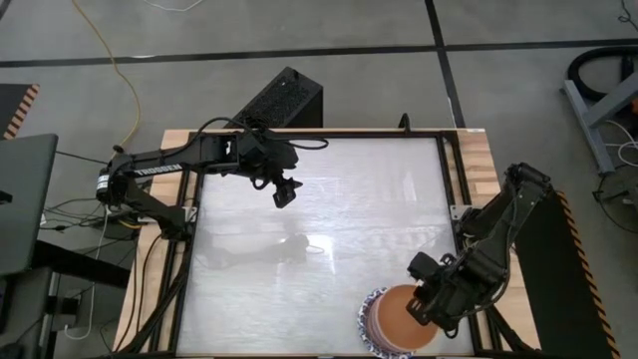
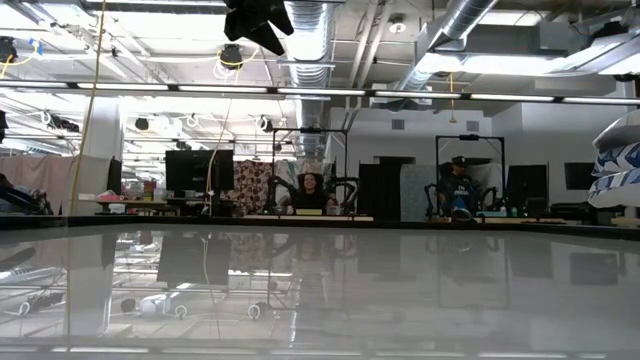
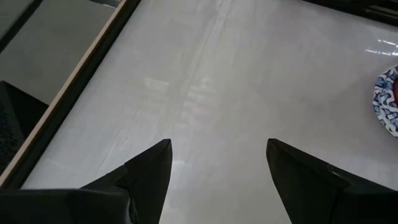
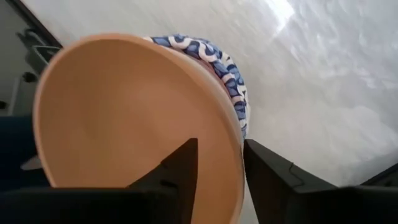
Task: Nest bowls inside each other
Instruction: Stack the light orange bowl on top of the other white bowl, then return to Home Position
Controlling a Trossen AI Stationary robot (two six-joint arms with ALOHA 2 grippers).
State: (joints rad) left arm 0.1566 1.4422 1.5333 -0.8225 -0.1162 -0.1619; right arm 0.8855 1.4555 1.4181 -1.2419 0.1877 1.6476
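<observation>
Just set the orange bowl (image 4: 130, 118) on top of the stack (image 1: 384, 324) at the table's near right corner; my right claw (image 4: 221, 165) straddles its rim, jaws slightly apart, so next I'd lift clear, left claw (image 3: 217, 171) idle, partly open.

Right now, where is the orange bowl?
In the high view, the orange bowl tops the bowl stack at the table's near right edge, with the right gripper at its rim.
</observation>
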